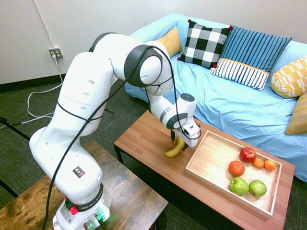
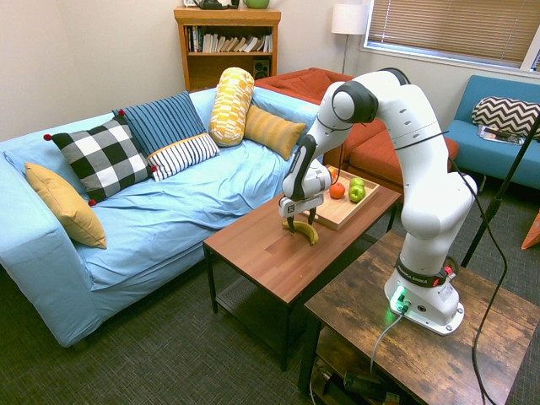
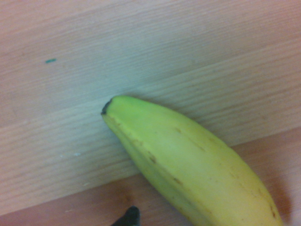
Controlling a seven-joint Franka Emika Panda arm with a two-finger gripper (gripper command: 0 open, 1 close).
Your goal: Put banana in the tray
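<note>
Arm extended over the coffee table (image 2: 270, 257), wrist bent, claw (image 1: 179, 143) pointed down at the banana (image 1: 174, 147). Claw spread wide, one finger seen to each side of the banana; contact with the fruit cannot be told. Banana laid on the table top, outside the tray (image 1: 206, 179), near its end; dark tip and green-yellow skin with small brown marks shown in the wrist view. A small green mark (image 3: 51, 60) is seen on the wood there.

Tray: pale wood, low sides, set on the same table. Five round fruits and one more contained: red apple (image 1: 247, 155), large orange (image 1: 236, 168), two small oranges (image 1: 264, 164) placed side by side, two green apples (image 1: 248, 187) side by side. All are grouped toward the end away from the claw; the part nearer the claw is left bare.

Sofa (image 1: 225, 105) alongside, draped in light blue cloth, with checked (image 1: 205, 44), striped and yellow cushions placed on it. Bookcase (image 2: 228, 51) stocked with books, seen behind the sofa.
</note>
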